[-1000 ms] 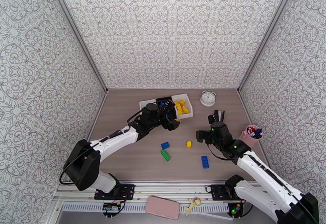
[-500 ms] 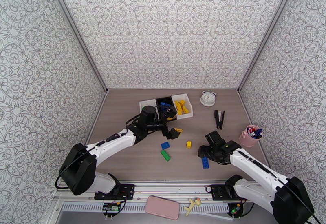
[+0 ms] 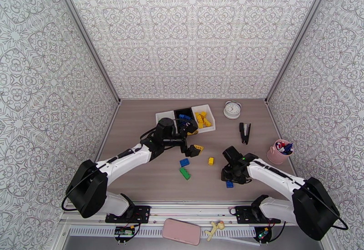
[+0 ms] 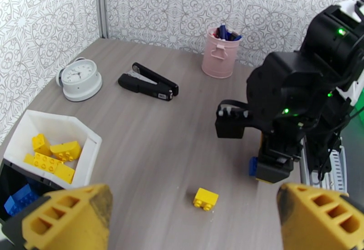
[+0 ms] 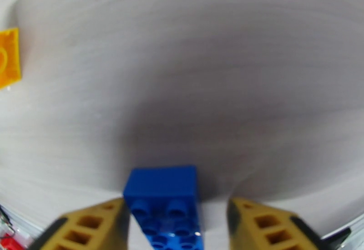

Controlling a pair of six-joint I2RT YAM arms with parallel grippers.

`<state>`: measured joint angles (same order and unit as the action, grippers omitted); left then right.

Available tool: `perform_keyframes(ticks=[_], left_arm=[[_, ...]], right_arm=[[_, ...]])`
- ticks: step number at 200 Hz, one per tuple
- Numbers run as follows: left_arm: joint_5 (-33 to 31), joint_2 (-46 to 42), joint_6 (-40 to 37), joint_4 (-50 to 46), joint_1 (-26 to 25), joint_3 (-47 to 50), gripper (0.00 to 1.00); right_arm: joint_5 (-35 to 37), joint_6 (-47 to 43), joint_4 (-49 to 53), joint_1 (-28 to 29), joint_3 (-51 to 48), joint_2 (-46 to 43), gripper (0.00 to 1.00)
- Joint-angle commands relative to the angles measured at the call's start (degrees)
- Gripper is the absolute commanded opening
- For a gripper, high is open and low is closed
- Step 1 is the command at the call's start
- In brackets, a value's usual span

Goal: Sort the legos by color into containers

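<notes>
Both sets of jaws are standing parted. The right jaws, at the end of the right arm (image 3: 273,178), are reaching down to the surface (image 3: 136,173) and straddling a blue lego (image 5: 164,201). Seen from the wrist, one yellow fingertip (image 5: 91,228) is sitting right against the brick's side while the other is leaving a gap, so they are bracketing the brick, not clamping it. The left jaws, on the left arm (image 3: 127,157), are hanging spread wide and free just in front of the containers, their yellow fingertips (image 4: 68,219) framing the bottom corners of the wrist view.

Toward the back of the surface the three containers are sitting in a row, touching. The left white bin (image 3: 163,116) is partly hidden behind the left arm. The black bin (image 3: 182,111) in the middle is holding blue legos (image 4: 20,198), and the right white bin (image 4: 86,132) is holding yellow legos (image 4: 50,153).

Off to the right, a pink cup (image 3: 277,153) full of pens is standing near the wall. A white clock (image 3: 232,109) is sitting just beside the right bin, and a black stapler (image 3: 245,132) is lying between clock and cup.

Loose on the open surface between the arms, a green lego (image 3: 184,173) is lying just beside a small blue square lego (image 3: 184,161). A small yellow lego (image 3: 210,160) is lying between them and the right jaws.
</notes>
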<state>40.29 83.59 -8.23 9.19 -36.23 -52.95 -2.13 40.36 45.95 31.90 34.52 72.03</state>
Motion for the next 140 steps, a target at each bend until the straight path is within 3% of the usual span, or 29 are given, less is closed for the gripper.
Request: perform_keyframes(ticks=[1, 25, 99, 140], left_arm=[[1.7, -0.4, -1.1, -0.4, 0.5, 1.1, 1.0], [2.6, -0.8, 0.0, 0.6, 1.0, 1.7, 1.0], [1.1, -4.6, 0.8, 0.7, 2.2, 4.4, 1.0], [-1.5, -9.6, 1.1, -1.7, 2.9, 7.3, 1.0]], right_arm=[[1.5, -1.9, 1.2, 0.3, 2.9, 0.8, 0.45], [4.9, -4.0, 3.4, 0.3, 4.6, 0.8, 0.37], [5.3, -3.6, -0.4, 0.3, 5.2, -1.1, 0.3], [10.2, -11.9, -7.7, 0.3, 8.8, -4.6, 0.24]])
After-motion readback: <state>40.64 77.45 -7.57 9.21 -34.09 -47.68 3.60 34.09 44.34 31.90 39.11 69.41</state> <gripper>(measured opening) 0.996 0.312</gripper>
